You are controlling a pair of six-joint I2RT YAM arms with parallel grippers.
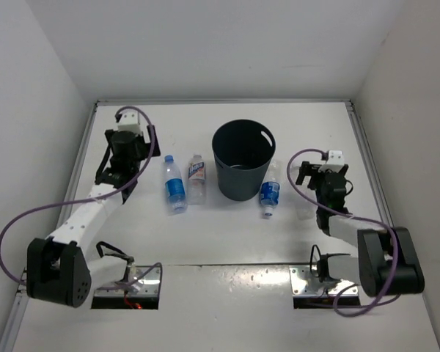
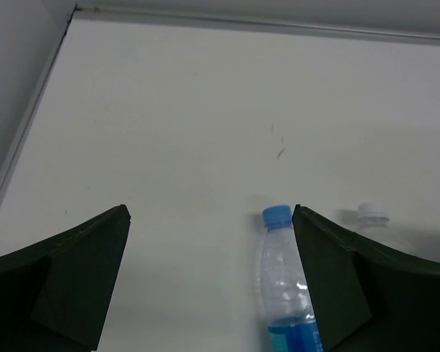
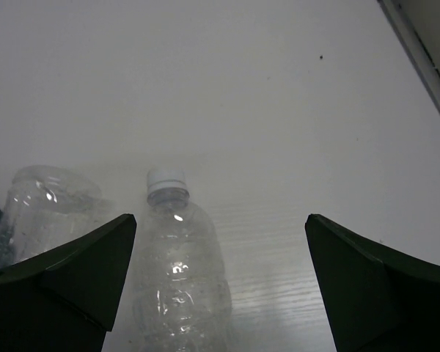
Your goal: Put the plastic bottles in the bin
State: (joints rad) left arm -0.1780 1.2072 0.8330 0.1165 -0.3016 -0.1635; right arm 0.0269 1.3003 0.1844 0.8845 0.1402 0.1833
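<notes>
Clear, unlabelled plastic bottle with a white cap (image 3: 177, 271) lies on the white table (image 3: 279, 88) between the dark fingers of the right gripper (image 3: 220, 220), which stand wide apart and hold nothing. The bottle sits nearer the finger on the bin side, so I judge the grasp needs a small sideways shift first to centre the body in the gap. Then comes a descent and a gentle close on the middle, since thin plastic will likely buckle or slip out if pinched near the cap. Just beside it lies a blue-labelled clear bottle (image 1: 270, 192), close against the dark navy round plastic bin (image 1: 243, 161); the finger should stay off that one. The lift should clear the bin's rim before release. The left gripper (image 2: 210, 213) is likewise spread and empty, with a blue-capped bottle (image 2: 279, 271) by one finger and a white-blue-labelled bottle (image 1: 196, 178) next to that. All four lie outside the bin.
</notes>
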